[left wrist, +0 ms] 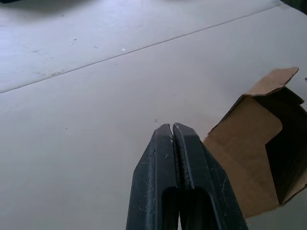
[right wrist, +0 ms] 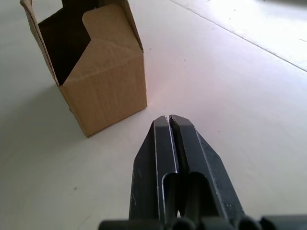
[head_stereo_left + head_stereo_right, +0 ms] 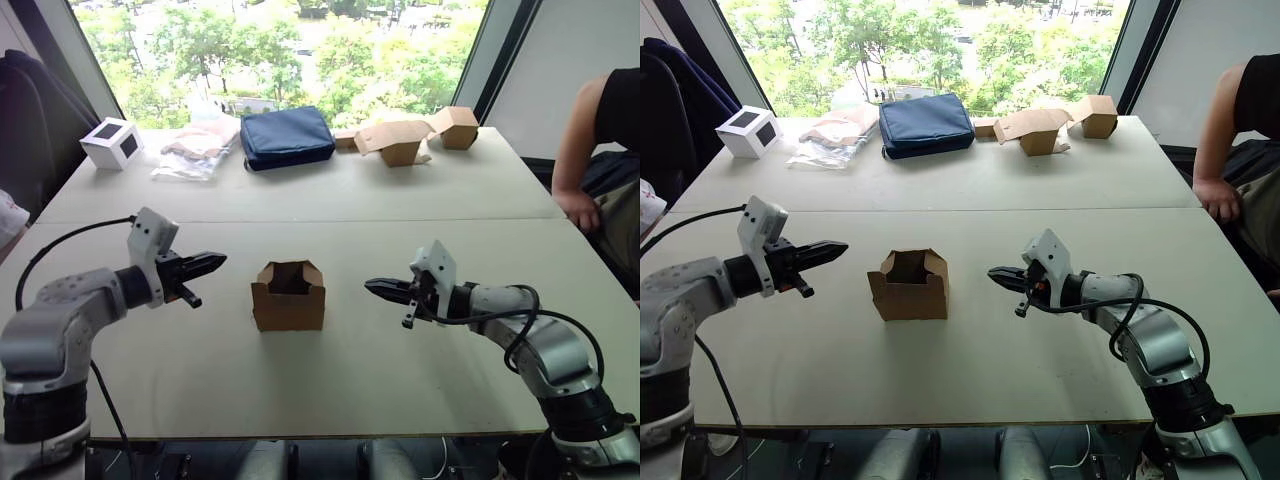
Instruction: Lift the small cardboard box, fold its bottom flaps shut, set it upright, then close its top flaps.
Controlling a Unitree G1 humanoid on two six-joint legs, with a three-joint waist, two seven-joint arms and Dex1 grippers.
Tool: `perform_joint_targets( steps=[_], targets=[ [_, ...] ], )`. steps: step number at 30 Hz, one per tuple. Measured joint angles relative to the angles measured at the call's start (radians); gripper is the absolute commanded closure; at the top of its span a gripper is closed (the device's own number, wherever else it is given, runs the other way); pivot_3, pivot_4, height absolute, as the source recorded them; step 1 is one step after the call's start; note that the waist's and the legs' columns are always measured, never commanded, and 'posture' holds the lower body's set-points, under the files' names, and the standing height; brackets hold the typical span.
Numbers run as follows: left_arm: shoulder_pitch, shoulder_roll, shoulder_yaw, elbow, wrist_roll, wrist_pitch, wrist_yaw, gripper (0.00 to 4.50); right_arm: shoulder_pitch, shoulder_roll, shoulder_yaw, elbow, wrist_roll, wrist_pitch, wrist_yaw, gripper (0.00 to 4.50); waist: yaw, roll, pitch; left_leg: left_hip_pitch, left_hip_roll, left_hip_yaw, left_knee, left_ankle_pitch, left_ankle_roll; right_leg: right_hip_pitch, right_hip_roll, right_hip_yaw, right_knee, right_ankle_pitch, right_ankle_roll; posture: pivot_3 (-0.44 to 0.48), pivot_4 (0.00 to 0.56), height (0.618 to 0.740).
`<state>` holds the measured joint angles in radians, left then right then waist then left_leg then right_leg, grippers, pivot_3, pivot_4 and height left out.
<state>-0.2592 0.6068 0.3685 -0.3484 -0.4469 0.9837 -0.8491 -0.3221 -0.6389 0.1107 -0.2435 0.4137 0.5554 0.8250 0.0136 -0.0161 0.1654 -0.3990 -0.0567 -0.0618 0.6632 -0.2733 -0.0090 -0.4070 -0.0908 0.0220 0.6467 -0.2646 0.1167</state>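
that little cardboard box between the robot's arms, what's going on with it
The small cardboard box stands upright on the table with its top flaps open. Neither arm is touching it. The left claw and the right claw are both shut and point at the box from either side, with a gap to it. A person's arm rests at the table's far right edge, away from the box.

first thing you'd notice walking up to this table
The small cardboard box stands upright in the middle of the table, its top flaps open, with nothing touching it. The left gripper and the right gripper point at it from either side, both with fingers pressed shut and a clear gap to the carton. Along the far edge lie a navy pouch, a white cube and more folded cardboard.
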Motion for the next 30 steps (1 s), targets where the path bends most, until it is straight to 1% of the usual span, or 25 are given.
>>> perform_joint_targets(
  steps=[2,4,8,11,14,19,25,30],
  targets=[
    [0.071,-0.033,-0.004,-0.010,0.000,-0.034,0.033,4.46,-0.021,0.007,0.013,0.015,-0.019,0.000,0.002,4.50,-0.001,0.000,0.000,0.000,0.000,0.000,0.000,0.000,0.000,0.000,0.000,0.000,0.000,0.000,0.000,0.000,0.150,0.740],
    [0.115,-0.045,-0.010,-0.011,0.000,-0.058,0.050,4.46,-0.029,0.017,0.037,0.018,-0.046,-0.009,-0.001,4.50,-0.003,0.000,0.000,0.001,0.001,0.000,-0.001,0.000,0.000,-0.001,0.001,0.000,0.000,0.000,0.000,0.000,0.150,0.740],
    [0.168,-0.083,-0.071,-0.004,0.004,-0.145,0.080,4.46,-0.034,0.055,0.147,0.052,-0.159,-0.078,-0.016,4.50,-0.003,0.000,0.000,0.001,0.001,0.000,-0.002,0.000,0.000,0.000,0.001,0.000,0.000,0.000,0.000,0.000,0.150,0.740],
    [0.173,-0.081,-0.137,0.026,0.028,-0.202,0.089,4.46,-0.042,0.097,0.190,0.096,-0.215,-0.115,-0.033,4.50,-0.003,0.000,0.000,0.002,0.001,0.000,-0.002,0.000,-0.001,0.000,0.001,-0.001,0.000,0.000,0.000,0.000,0.150,0.740],
    [0.175,-0.080,-0.200,0.055,0.046,-0.250,0.091,4.46,-0.045,0.130,0.202,0.137,-0.247,-0.135,-0.045,4.50,-0.004,0.000,0.000,0.002,0.001,0.000,-0.002,0.000,-0.001,0.000,0.002,-0.001,0.000,0.000,0.000,0.000,0.150,0.740],
    [0.167,-0.079,-0.280,0.070,0.054,-0.274,0.088,4.46,-0.047,0.141,0.222,0.150,-0.283,-0.150,-0.032,4.50,-0.004,0.000,0.000,0.002,0.001,0.000,-0.002,0.000,-0.001,0.000,0.002,-0.001,0.000,0.000,0.000,0.000,0.150,0.740],
    [0.153,-0.079,-0.320,0.090,0.054,-0.295,0.085,4.46,-0.046,0.145,0.235,0.148,-0.292,-0.147,-0.008,4.50,-0.007,0.000,0.000,0.002,0.001,0.000,-0.003,0.000,-0.001,-0.001,0.002,-0.001,0.000,0.000,0.000,0.000,0.150,0.740],
    [0.144,-0.081,-0.353,0.095,0.061,-0.308,0.089,4.46,-0.019,0.124,0.227,0.116,-0.292,-0.126,0.007,4.50,-0.004,0.000,0.000,0.002,0.001,0.000,-0.003,0.000,0.000,0.000,0.002,-0.001,-0.001,0.000,0.000,0.000,0.150,0.740]
  ],
)
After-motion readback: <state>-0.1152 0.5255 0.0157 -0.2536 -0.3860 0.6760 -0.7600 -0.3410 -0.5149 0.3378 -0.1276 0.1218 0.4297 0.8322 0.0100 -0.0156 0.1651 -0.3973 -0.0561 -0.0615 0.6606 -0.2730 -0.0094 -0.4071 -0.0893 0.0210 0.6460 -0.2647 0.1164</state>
